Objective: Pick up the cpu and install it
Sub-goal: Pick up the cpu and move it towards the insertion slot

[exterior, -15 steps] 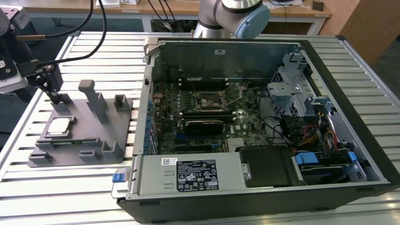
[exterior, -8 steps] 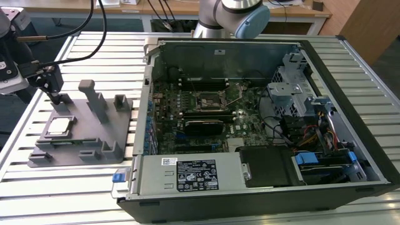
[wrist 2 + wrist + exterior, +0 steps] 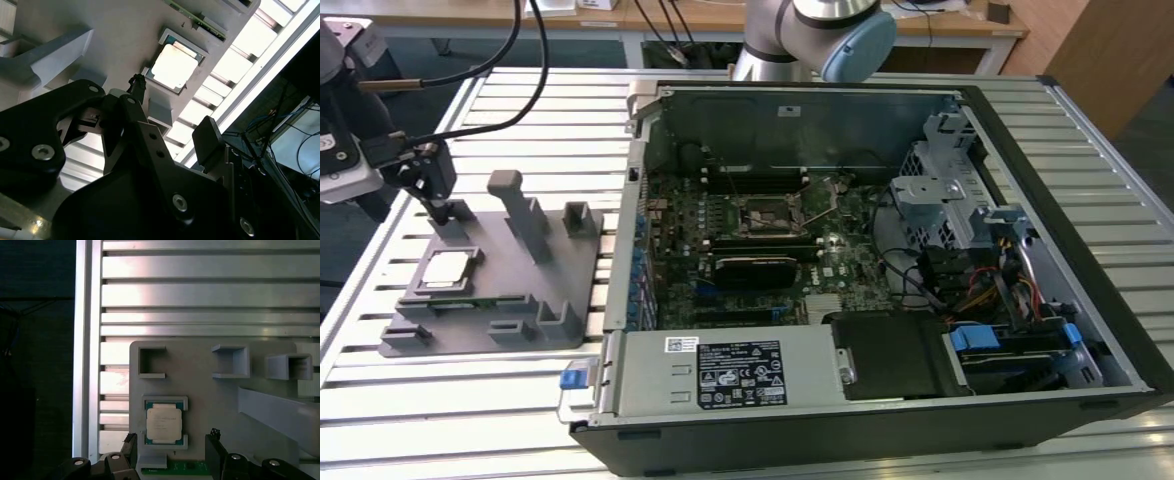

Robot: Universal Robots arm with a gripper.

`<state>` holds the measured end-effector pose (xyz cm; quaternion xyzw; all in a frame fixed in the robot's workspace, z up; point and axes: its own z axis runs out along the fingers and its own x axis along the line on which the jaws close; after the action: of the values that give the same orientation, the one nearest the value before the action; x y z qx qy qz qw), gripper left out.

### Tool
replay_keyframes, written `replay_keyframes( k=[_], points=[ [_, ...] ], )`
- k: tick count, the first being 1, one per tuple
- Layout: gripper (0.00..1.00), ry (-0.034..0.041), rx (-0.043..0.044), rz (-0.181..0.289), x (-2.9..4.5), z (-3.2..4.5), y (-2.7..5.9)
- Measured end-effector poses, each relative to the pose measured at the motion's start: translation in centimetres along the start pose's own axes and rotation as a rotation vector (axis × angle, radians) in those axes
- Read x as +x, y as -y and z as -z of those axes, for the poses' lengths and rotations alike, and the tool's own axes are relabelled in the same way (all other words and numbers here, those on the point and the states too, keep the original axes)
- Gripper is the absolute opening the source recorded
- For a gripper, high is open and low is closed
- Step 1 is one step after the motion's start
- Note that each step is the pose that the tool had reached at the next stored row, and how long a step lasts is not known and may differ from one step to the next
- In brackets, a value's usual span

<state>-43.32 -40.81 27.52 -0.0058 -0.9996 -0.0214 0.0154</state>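
My jaws stand open above the cpu point(image 3: 163, 424); the grey tray point(image 3: 192, 390) pocket locates it squarely for gripping.

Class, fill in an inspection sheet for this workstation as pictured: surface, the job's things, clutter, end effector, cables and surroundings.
Surface: silvery slatted metal table, carrying everything.
Job's things: small square silvery-topped cpu lies flat in a recess of the grey plastic holder tray; black-framed square motherboard socket sits inside the open black computer case.
Clutter: green memory module in the grey tray, beside the cpu.
End effector: black two-fingered end effector open, over the tray close to the cpu, holding nothing.
Cables: black cables hang by the arm; coloured wires inside the case.
Surroundings: wooden desk behind the table.
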Motion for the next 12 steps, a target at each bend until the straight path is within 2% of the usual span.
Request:
replay_keyframes(
  k=[12],
  points=[
    [0.65, 0.0000, 0.0000, 0.000, -0.01, -0.34, 0.02]
  ],
)
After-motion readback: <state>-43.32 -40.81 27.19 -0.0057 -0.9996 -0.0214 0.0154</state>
